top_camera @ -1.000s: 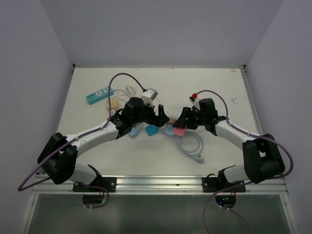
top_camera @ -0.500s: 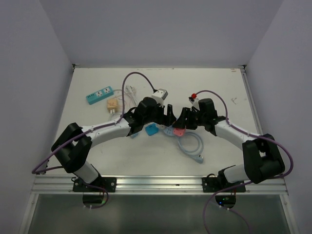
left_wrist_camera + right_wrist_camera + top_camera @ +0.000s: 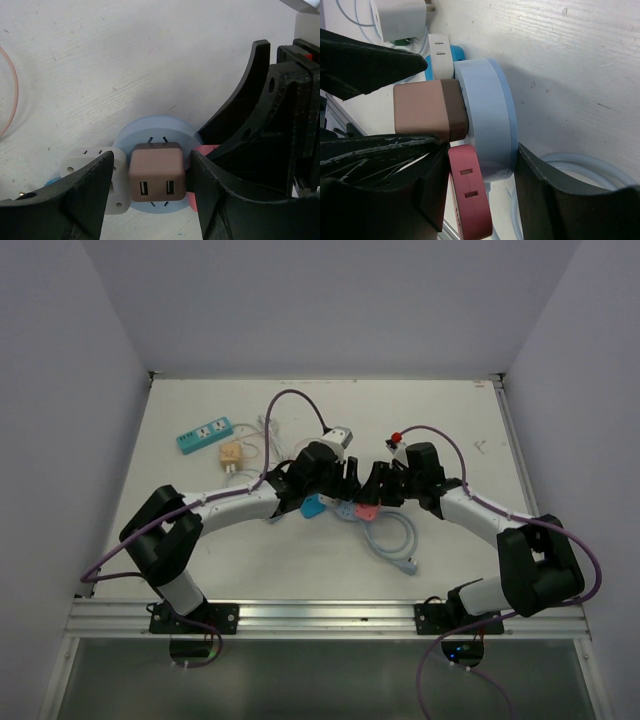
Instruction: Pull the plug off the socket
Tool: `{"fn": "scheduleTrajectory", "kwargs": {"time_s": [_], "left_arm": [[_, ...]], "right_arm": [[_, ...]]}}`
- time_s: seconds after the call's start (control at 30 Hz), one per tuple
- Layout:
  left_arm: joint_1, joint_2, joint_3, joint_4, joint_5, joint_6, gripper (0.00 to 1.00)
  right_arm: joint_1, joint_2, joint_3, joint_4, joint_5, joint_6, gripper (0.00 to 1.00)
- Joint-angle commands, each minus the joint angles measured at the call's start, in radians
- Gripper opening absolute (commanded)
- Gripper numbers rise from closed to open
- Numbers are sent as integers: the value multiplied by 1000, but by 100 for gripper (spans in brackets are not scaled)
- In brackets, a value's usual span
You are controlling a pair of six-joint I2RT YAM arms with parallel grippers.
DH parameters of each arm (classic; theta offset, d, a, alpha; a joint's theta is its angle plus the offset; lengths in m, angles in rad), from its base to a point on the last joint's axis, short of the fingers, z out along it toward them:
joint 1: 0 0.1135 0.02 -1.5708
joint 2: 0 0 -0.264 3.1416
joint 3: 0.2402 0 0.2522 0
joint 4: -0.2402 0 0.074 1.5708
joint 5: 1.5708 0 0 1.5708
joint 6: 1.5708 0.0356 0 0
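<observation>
A brown cube plug (image 3: 155,171) with two USB ports sits plugged into the round pale-blue socket (image 3: 150,131), which has white (image 3: 87,161) and red (image 3: 205,149) side flaps. My left gripper (image 3: 150,165) straddles the plug, still open, with a thin gap on each side. In the right wrist view the plug (image 3: 422,110) sticks out left of the socket (image 3: 487,120). My right gripper (image 3: 480,160) is shut on the socket, one finger against its back and the other on the red flap (image 3: 467,195). Seen from above, both grippers meet at the socket (image 3: 350,508).
A teal power strip (image 3: 204,433) and a beige adapter (image 3: 231,455) lie at the back left. The socket's pale-blue cable (image 3: 395,540) loops toward the near edge. A white charger (image 3: 402,17) lies off to the left of the socket. Walls close in the table on three sides.
My left arm has swung right onto the socket, and its jaws have narrowed around the brown plug. The right arm and the socket have stayed put.
</observation>
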Motion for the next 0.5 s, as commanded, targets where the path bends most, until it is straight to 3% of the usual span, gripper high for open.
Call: {"fn": "scheduleTrajectory", "kwargs": {"time_s": [0.0,0.13,0.23,0.33,0.37,0.4,0.47], "left_arm": [[-20,10,54,-42,-37,-10,66],[-23,17,59,-56,-45,-15,59],[-26,16,67,-62,-31,-18,46],[-25,7,74,-68,-17,-23,25],[-26,2,76,-71,-20,-23,12],[-25,-5,79,-73,-22,-23,5],[-23,-30,82,-77,-28,-23,0]], "right_arm": [[6,-25,36,50,-14,-8,0],[8,-25,36,48,-6,-10,0],[11,-27,35,45,9,-13,0],[11,-28,32,45,32,-22,0],[11,-30,32,19,54,-27,0],[12,-28,30,13,66,-34,0],[11,-25,28,-11,97,-40,0]]}}
